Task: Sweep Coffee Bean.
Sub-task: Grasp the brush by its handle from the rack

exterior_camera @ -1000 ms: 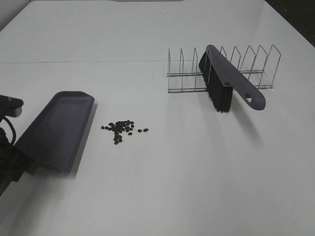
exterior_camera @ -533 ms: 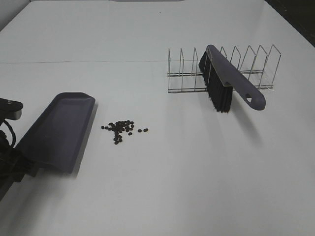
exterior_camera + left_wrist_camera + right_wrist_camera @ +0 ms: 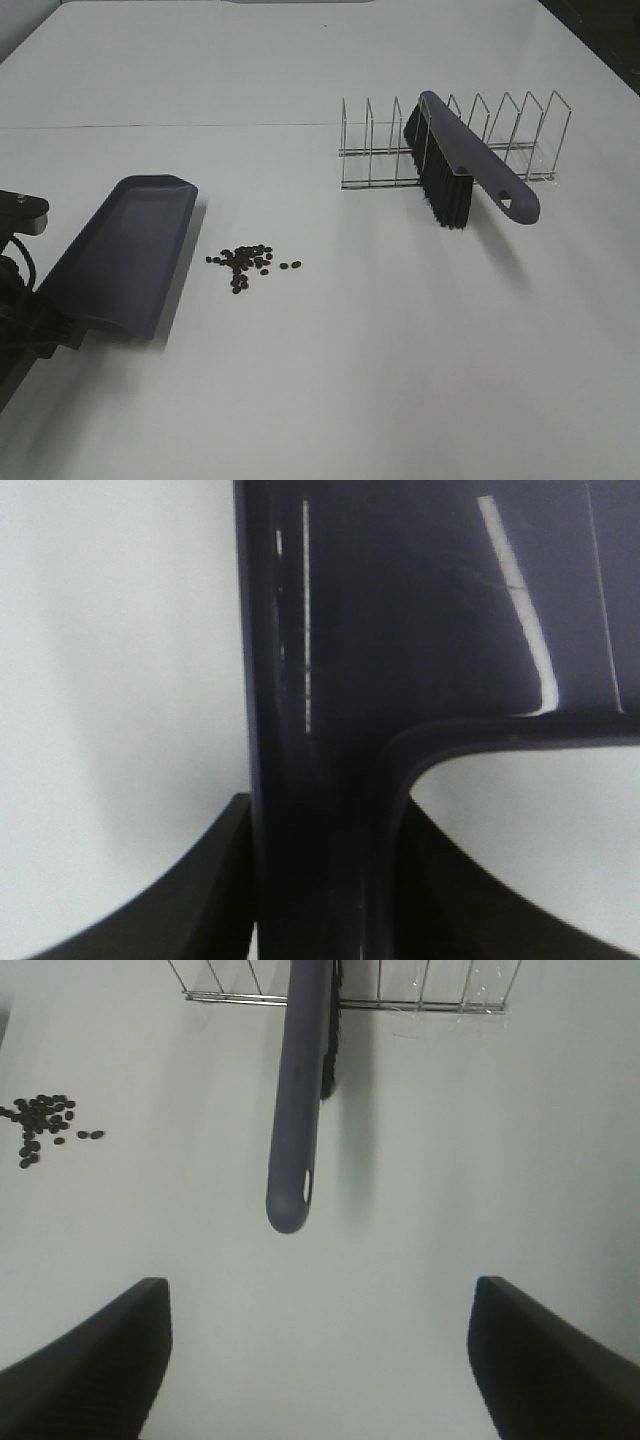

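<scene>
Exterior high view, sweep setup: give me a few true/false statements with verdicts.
1. The left gripper is shut on the dustpan handle. True.
2. The right gripper holds the brush. False: it is open and empty, and the brush leans in the wire rack.
3. The coffee beans lie on the table between dustpan and brush. True.
4. The beans touch the dustpan's edge. False: bare table separates them from it.

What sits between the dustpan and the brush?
The coffee beans, a loose cluster nearer the dustpan than the brush, as the exterior high view shows.
</scene>
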